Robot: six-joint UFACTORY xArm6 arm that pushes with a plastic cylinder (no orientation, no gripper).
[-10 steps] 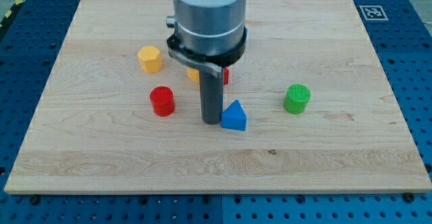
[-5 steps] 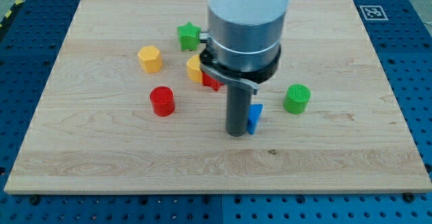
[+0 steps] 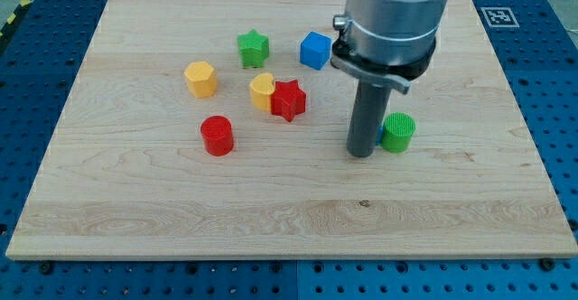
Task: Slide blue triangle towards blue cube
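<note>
While our tip rests just left of the green cylinder, we can see only a sliver of the blue triangle; the rest is hidden behind our rod. Blue cube sits near the view's top.

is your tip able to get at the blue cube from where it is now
Probably yes: my tip is beside the green cylinder, and the board between it and the blue cube shows no blocks.
</note>
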